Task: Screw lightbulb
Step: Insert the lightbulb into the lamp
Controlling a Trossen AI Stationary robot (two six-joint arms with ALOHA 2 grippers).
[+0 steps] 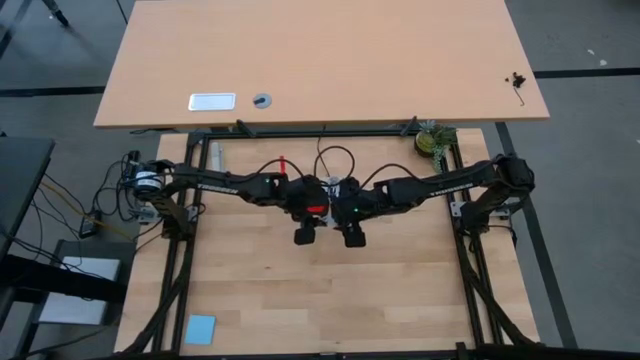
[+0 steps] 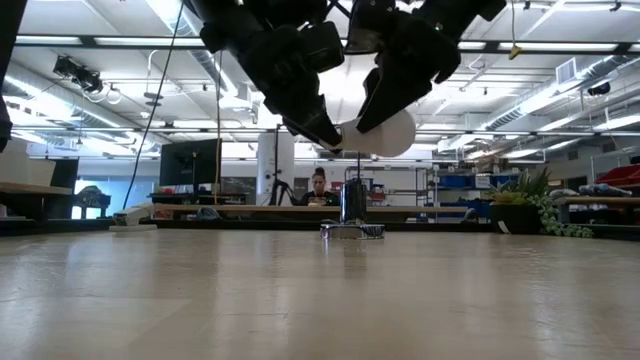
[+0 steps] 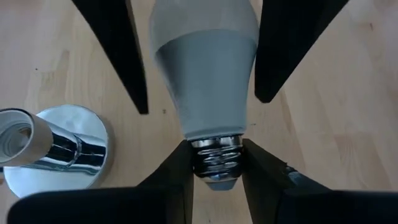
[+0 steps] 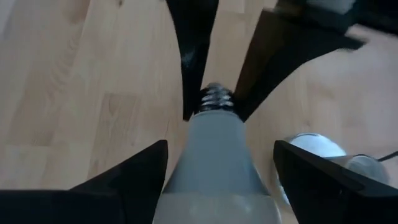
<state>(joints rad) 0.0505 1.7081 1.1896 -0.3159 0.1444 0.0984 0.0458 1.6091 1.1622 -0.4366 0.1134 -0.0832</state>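
Wooden worktop (image 1: 300,290) with a big workshop behind it, and both arms meet over the middle. So the lightbulb (image 3: 205,81) is up in the air above the worktop, held between the two grippers, not touching the wood. The left gripper (image 3: 214,165) has its jaws closed on the grey screw base, one finger on each side of the threads, clear as day in the left wrist view. The right gripper (image 4: 221,165) sits around the white fat end of the bulb, but its jaws stand wide, with visible gaps on both sides of the glass, so it isn't squeezing anything.

The chrome socket (image 3: 56,152) stands upright on its round silver base on the worktop, just beside the bulb and lower than it. In the low view the socket (image 2: 352,212) is under the hanging bulb (image 2: 385,133).

Farther out: a blue card (image 1: 200,329) lies near the near-left corner of the worktop, well apart from everything. A person (image 2: 320,186) sits at a desk in the far background.
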